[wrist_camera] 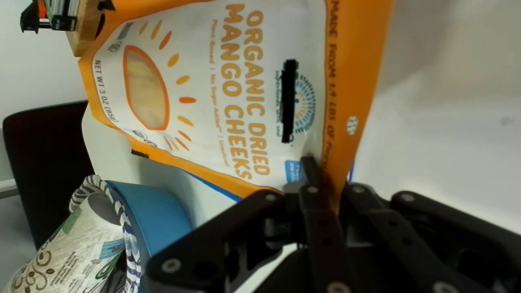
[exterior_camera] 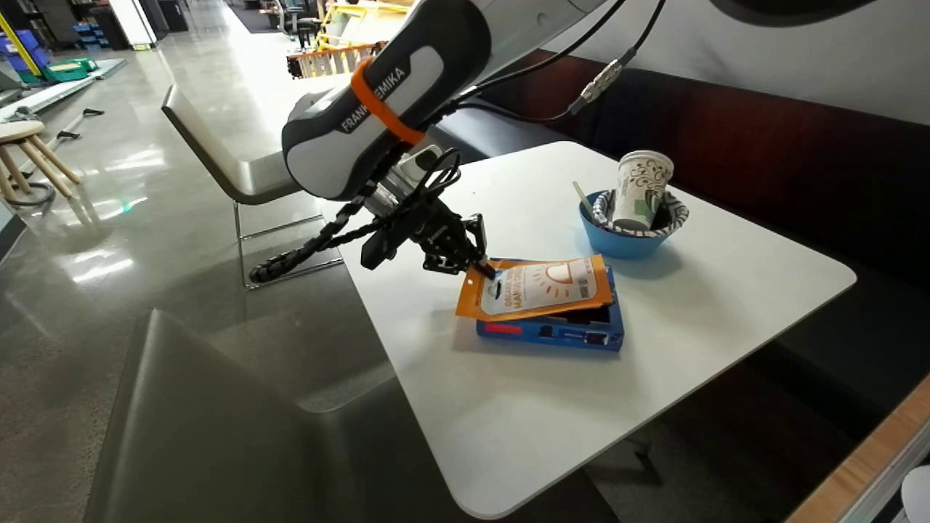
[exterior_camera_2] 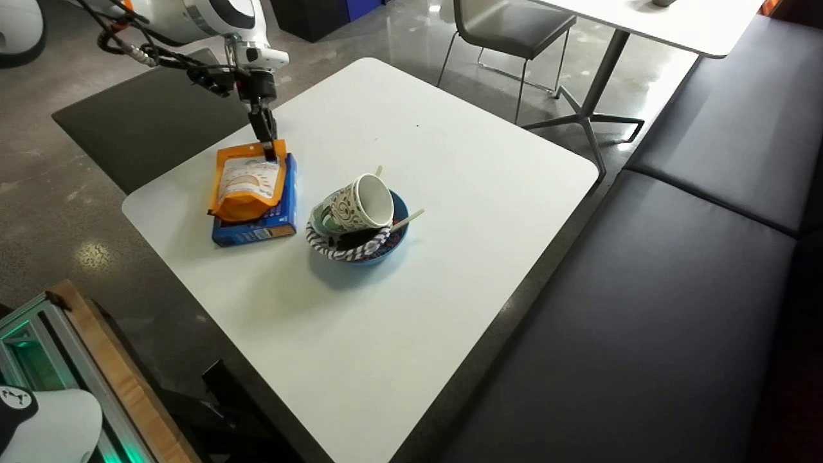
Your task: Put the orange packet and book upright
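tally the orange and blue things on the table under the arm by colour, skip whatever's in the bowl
Orange: 1, the dried mango packet
Blue: 2, the box and the bowl
Total: 3

Your white rectangular table [exterior_camera: 523,421], smooth top, rounded corners

You've got a blue rectangular box [exterior_camera: 559,333] with printed sides lying flat toward one edge, and a round blue bowl [exterior_camera: 629,245] standing upright near it, bare tabletop between them. Oh, plus a tiny dark speck [exterior_camera_2: 418,125] on your surface.
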Tool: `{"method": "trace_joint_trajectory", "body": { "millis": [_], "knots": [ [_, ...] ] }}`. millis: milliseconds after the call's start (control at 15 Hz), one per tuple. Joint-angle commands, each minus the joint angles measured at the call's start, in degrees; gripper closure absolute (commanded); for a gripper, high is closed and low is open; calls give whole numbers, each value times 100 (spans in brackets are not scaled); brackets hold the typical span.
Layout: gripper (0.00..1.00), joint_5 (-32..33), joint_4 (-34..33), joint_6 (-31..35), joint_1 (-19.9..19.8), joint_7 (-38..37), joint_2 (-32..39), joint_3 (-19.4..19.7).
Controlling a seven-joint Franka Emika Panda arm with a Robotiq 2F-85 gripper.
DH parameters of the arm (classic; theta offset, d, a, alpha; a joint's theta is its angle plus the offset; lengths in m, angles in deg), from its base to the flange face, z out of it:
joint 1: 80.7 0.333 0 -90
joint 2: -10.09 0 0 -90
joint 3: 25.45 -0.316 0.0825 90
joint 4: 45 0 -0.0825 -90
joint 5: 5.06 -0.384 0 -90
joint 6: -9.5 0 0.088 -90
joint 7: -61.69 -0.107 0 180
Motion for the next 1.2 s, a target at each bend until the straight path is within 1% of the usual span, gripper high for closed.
{"method": "trace_joint_trajectory", "body": {
  "millis": [0, 267, 400, 600, 867, 1133],
  "knots": [
    [98, -85, -12, 189, -9, 74, -69, -100],
    [98, -121, 239, 694, -50, 30, -502, -250],
    [98, -139, 409, 1155, -101, -9, -798, -318],
    [98, -182, 780, 1958, -191, -142, -1352, -363],
    [98, -247, 1478, 3283, -363, -275, -2126, -347],
    [98, -426, 2340, 4743, -705, -155, -2769, -357]
  ]
}}
